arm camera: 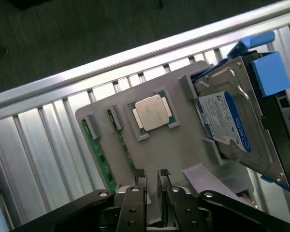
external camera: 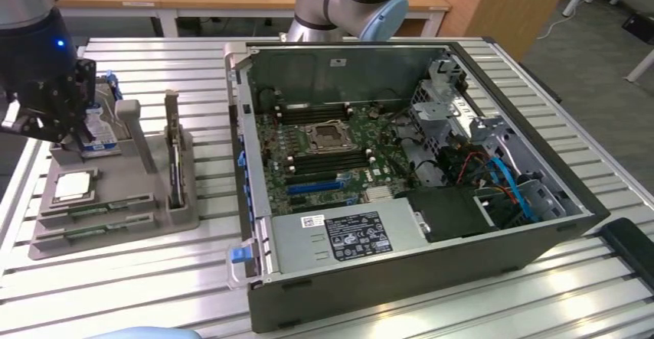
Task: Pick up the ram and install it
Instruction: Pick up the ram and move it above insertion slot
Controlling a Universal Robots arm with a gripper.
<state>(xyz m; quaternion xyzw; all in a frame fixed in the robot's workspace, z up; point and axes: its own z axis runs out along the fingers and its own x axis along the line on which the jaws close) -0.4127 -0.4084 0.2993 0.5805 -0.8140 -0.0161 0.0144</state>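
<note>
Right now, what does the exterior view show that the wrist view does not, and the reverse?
Exterior view: the open computer case with its motherboard. Wrist view: dark floor past the table rail nearest the holder. Both: the gripper above the gray holder, two ram sticks lying in their slots, the CPU chip, the hard drive.

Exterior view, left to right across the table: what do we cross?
ram sticks in the gray tray → thin dark part standing on edge → CPU socket → drive cage → blue cables
</note>
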